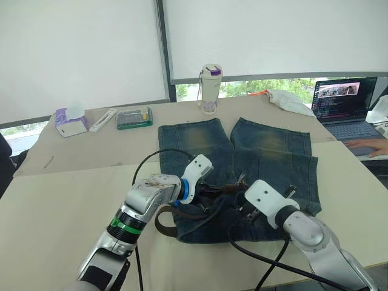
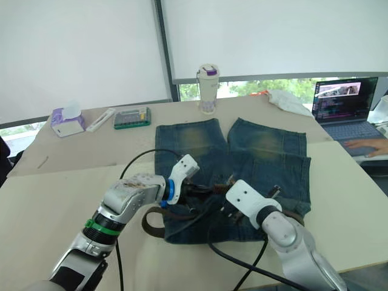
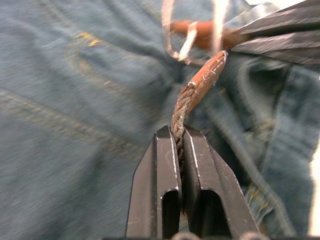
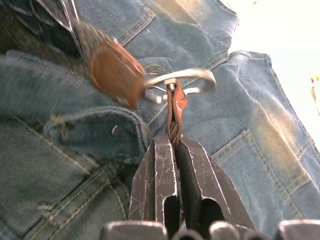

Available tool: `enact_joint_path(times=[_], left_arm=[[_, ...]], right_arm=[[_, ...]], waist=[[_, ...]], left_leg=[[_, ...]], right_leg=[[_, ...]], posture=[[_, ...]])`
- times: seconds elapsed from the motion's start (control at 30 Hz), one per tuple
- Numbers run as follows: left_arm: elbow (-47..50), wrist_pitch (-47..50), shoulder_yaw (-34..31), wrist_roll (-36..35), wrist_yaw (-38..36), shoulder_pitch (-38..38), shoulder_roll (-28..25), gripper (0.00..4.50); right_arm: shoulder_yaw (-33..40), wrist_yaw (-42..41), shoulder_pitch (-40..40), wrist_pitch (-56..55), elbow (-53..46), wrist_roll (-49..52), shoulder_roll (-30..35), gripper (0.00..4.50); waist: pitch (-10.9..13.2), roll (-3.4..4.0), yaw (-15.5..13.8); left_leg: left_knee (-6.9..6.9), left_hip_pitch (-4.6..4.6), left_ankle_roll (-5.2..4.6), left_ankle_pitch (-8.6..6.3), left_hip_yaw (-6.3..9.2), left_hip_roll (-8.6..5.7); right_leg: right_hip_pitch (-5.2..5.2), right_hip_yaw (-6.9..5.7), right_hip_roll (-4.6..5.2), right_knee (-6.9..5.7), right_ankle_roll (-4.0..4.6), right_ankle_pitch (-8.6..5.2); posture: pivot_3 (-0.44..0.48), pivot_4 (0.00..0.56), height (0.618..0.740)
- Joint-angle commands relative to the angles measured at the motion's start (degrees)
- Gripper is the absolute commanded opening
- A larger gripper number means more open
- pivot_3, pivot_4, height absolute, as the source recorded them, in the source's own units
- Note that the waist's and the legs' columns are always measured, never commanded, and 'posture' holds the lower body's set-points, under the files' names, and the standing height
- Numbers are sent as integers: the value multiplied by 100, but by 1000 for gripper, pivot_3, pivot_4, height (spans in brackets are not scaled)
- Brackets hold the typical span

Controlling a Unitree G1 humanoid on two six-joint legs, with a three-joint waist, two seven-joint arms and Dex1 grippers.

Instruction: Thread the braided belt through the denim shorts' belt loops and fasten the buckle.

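1. In the lower middle of the head views, the denim shorts (image 1: 242, 176) lie flat on the table (image 1: 66, 200), waistband toward the robot and legs toward the window.
2. The braided belt (image 1: 165, 223) runs along that waistband, a brown loop of it spilling past the shorts' left edge; how many belt loops it has passed cannot be told.
3. The left gripper (image 1: 209, 193) is clamped on the belt's tapered tip (image 3: 200, 82). In the left wrist view the strap bends as it leaves the closed fingers (image 3: 165, 175), its leather end slanting off to the right of their line, pointing to the upper right of that frame.
4. The right gripper (image 1: 242, 203) is closed on the strap just behind the buckle (image 4: 180, 80). In the right wrist view the silver frame lies crosswise just beyond the fingertips (image 4: 192, 170), with the brown leather end (image 4: 115, 70) to its upper left.
5. Tip and buckle sit very near each other, just short of meeting, between the two grippers at the waistband's middle.
6. The coming move likely turns on the tip's axis meeting the buckle's opening squarely; the left gripper is best placed to feed, the right to hold the frame steady.
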State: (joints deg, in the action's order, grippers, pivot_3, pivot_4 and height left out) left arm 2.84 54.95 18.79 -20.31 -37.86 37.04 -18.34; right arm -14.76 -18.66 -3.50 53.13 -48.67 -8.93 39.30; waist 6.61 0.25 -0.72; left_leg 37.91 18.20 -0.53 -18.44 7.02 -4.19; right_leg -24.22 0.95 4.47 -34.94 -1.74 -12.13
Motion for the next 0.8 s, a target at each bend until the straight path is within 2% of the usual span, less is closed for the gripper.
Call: enact_joint_path(times=[0.03, 0.2, 0.27, 0.33, 0.4, 0.5, 0.8], left_arm=[[-22, -303, -45, 158, -18, -49, -81, 0], [144, -623, -227, 72, -98, -186, -36, 0], [352, -642, -332, -163, -312, -274, -47, 0], [663, -748, -268, -327, -760, -437, -271, 0], [795, -1074, -38, -153, -1055, -573, -542, 0], [647, -1506, 223, 217, -1094, -625, -676, 0], [44, -2697, 631, 1005, -1160, -468, -509, 0]], right_arm=[[225, -86, 3, -57, -293, -1, -27, 9], [334, -254, 95, 13, -350, 165, -168, 9], [389, -286, 93, 74, -357, 207, -237, 9], [516, -268, 62, 232, -345, 290, -421, 9], [622, -242, 8, 344, -322, 371, -615, 9], [675, -236, -28, 410, -331, 473, -815, 9], [876, -236, -107, 660, -401, 835, -1255, 9]], waist=[[0, 0, -2], [0, 0, -1], [0, 0, 4], [0, 1, 14], [-2, 3, 20], [-2, 3, 4], [-2, 3, 1]], left_leg=[[0, 0, 0, 0, 0, 1], [0, 1, 0, 0, 1, 0], [-1, 1, 0, 0, 1, 2], [-1, 1, 0, 0, 0, 3], [-3, 0, 2, -1, 0, 5], [-3, -2, 2, -1, 1, 3], [-4, -1, 1, -2, 0, 2]], right_leg=[[-1, 0, -1, 0, 0, 0], [0, 0, 0, -1, 0, 0], [-1, 0, -1, -1, 0, 0], [-3, 0, -1, -2, 0, 0], [-5, 3, -3, -4, 0, 0], [-2, 2, -2, 1, 0, 0], [-2, 1, -2, -1, 1, 0]], posture=[[0, 150, 740], [0, 150, 740], [0, 150, 740], [0, 150, 740], [0, 150, 740], [0, 150, 740], [0, 150, 740]])
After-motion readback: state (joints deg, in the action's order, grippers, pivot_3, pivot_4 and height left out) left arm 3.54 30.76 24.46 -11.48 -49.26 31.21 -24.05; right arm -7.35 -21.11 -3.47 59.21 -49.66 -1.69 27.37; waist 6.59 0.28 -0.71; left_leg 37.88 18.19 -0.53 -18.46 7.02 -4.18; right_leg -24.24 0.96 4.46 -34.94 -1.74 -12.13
